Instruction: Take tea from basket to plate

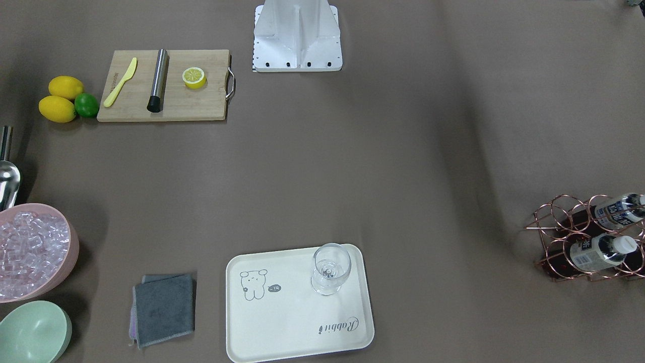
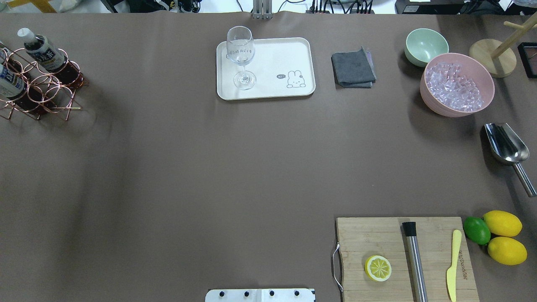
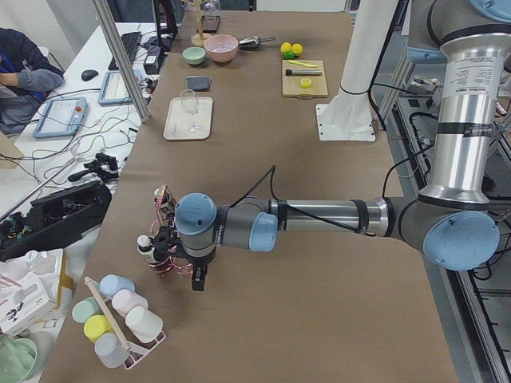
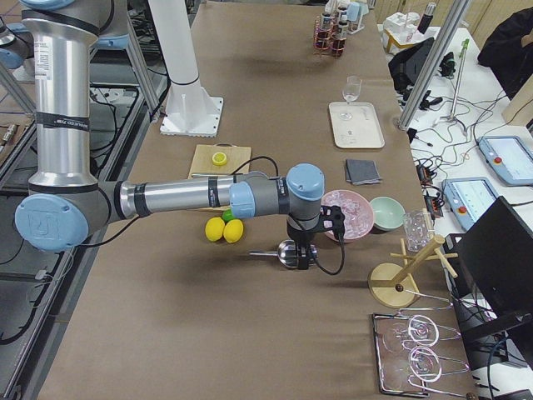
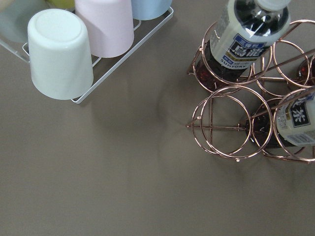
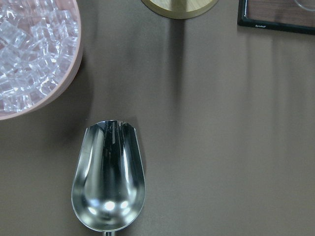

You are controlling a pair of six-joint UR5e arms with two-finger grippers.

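The copper wire basket [image 2: 63,97] stands at the table's far left end; it also shows in the front view [image 1: 564,237] and the left wrist view [image 5: 229,129]. Two tea bottles [image 2: 40,48] [image 2: 9,83] with white caps lean in its rings; the wrist view shows them close [image 5: 251,29] [image 5: 295,118]. The cream plate [image 2: 279,56] [image 1: 297,322] lies at the far middle with a stemmed glass [image 2: 241,54] on it. My left gripper [image 3: 196,284] hangs beside the basket, apart from it. My right gripper [image 4: 301,257] hangs over a metal scoop [image 6: 109,179]. I cannot tell whether either is open.
A rack of upturned cups [image 5: 74,44] stands beside the basket. A grey cloth [image 2: 353,68], green bowl [image 2: 426,45], pink ice bowl [image 2: 486,100] and wooden stand [image 2: 493,58] lie right of the plate. A cutting board [image 2: 369,239], lemons [image 2: 502,223] and lime sit near right.
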